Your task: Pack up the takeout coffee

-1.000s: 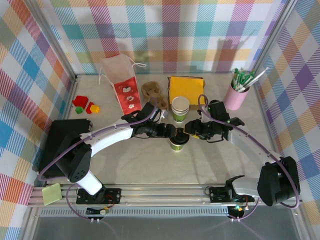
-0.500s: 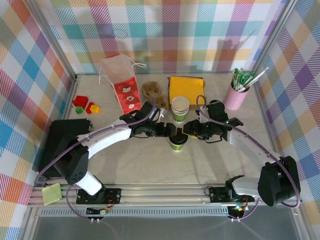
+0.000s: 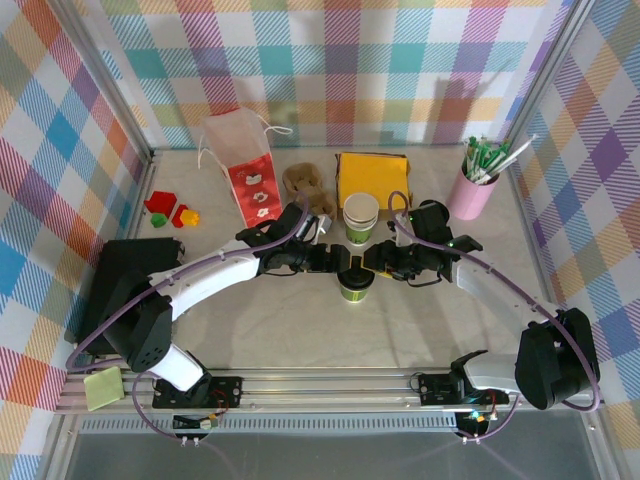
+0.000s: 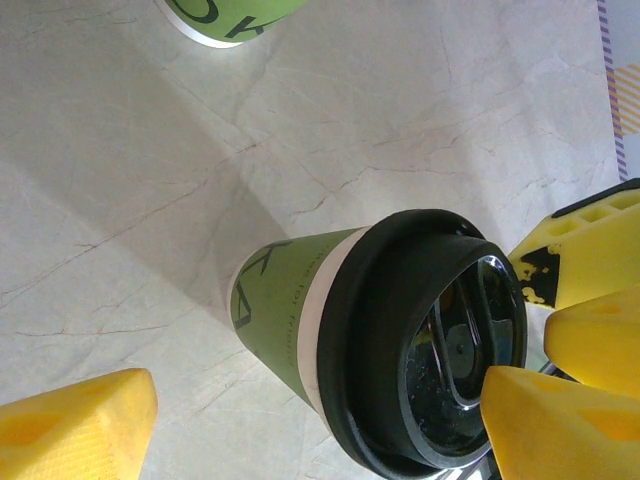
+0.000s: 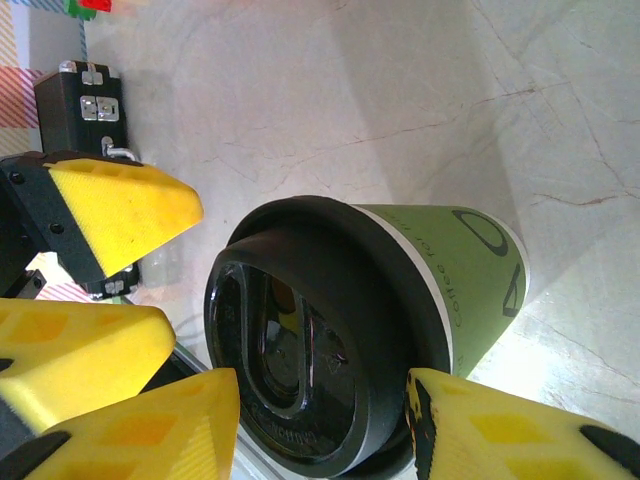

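Observation:
The takeout coffee [image 3: 352, 290] stands upright at mid-table, green-banded with a black lid [image 3: 352, 276] seated on its rim. From the right, my right gripper [image 3: 374, 262] reaches over it. In the right wrist view its yellow pads [image 5: 500, 430] stand apart close to the lid [image 5: 300, 340], so the right gripper [image 5: 320, 430] is part open by the lid. My left gripper [image 3: 343, 262] comes in from the left. In the left wrist view the left gripper [image 4: 315, 430] is open, one fingertip right at the edge of the lid [image 4: 430, 340].
A nested stack of like cups [image 3: 361, 217] stands just behind. Farther back are a red-and-white paper bag [image 3: 250, 170], a brown item [image 3: 308, 185] and a yellow pack [image 3: 373, 180]. A pink pen holder [image 3: 472, 192] is far right, a black tray [image 3: 120, 285] at the left.
The left gripper has opened a little wider and drawn slightly back from the cup. The right gripper stays part open by the lid; the cup has not moved.

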